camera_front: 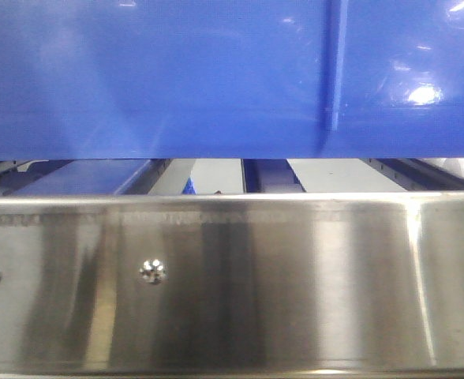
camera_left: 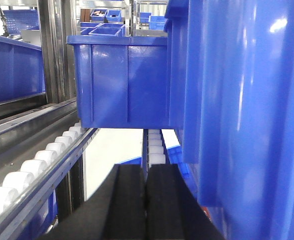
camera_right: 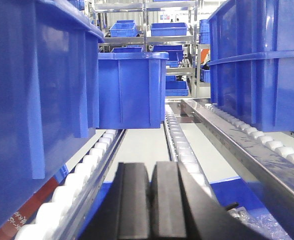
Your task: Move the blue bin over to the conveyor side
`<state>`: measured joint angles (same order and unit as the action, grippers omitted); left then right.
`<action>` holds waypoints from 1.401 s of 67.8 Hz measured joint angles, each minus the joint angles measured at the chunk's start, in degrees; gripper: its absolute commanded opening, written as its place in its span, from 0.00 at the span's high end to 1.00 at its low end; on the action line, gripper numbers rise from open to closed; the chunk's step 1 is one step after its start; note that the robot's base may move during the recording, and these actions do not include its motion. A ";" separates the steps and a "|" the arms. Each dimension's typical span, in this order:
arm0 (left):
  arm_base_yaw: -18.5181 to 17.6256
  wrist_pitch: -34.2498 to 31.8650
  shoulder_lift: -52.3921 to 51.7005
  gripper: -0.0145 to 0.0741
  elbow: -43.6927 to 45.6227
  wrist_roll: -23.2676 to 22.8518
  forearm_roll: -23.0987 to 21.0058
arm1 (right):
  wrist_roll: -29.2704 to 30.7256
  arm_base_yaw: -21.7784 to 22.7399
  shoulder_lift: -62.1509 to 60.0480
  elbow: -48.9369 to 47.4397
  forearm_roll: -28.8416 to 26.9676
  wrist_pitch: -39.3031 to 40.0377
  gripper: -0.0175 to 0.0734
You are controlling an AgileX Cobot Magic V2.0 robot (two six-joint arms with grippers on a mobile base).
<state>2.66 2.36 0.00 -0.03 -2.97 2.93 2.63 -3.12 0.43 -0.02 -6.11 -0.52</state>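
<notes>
The blue bin point(camera_front: 177, 79) fills the top of the front view, its glossy wall standing just behind a steel rail. In the left wrist view the same blue bin point(camera_left: 247, 100) rises close on the right of my left gripper point(camera_left: 146, 170), whose black fingers are shut with nothing between them. In the right wrist view the blue bin point(camera_right: 32, 85) stands close on the left of my right gripper point(camera_right: 150, 167), which is also shut and empty. Both grippers sit low beside the bin's side walls, apart from it. The conveyor is in view in both wrist views.
A second blue bin point(camera_right: 132, 90) sits farther along the white roller tracks point(camera_right: 87, 165). Another bin point(camera_right: 257, 60) stands on the lane to the right. A stainless steel rail point(camera_front: 232, 276) crosses in front. Shelves with more bins stand at the back.
</notes>
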 measured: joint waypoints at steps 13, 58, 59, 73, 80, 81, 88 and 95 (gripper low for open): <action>0.00 0.00 0.00 0.86 0.00 0.00 0.00 | 0.00 0.00 0.00 0.00 0.00 0.00 0.89; 0.00 -3.16 0.00 0.86 -0.10 0.00 0.00 | 0.00 0.00 0.00 0.00 0.00 0.96 0.89; 0.00 -3.16 0.00 0.86 -0.10 0.00 0.00 | 0.00 0.00 0.00 0.00 0.00 0.95 0.89; 0.00 -5.31 0.00 0.86 -0.10 0.00 0.00 | 0.00 0.00 0.00 0.00 0.00 4.82 0.89; 0.00 -7.66 0.00 0.85 0.48 0.00 0.00 | 0.00 0.00 0.00 -2.48 0.00 3.25 0.89; 0.00 -7.66 0.00 0.85 0.85 0.00 0.00 | -0.10 0.00 0.00 -3.27 0.00 2.55 0.89; 0.00 -3.82 0.00 0.80 7.05 0.00 0.61 | -0.10 0.00 -0.14 -11.31 0.00 -4.47 0.82; 0.00 1.61 0.82 0.67 16.10 0.00 2.22 | -0.10 0.00 0.83 -19.85 0.00 -10.19 0.60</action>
<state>2.66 3.97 0.81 16.07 -2.97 5.14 2.53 -3.12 1.26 -19.87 -6.11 -10.72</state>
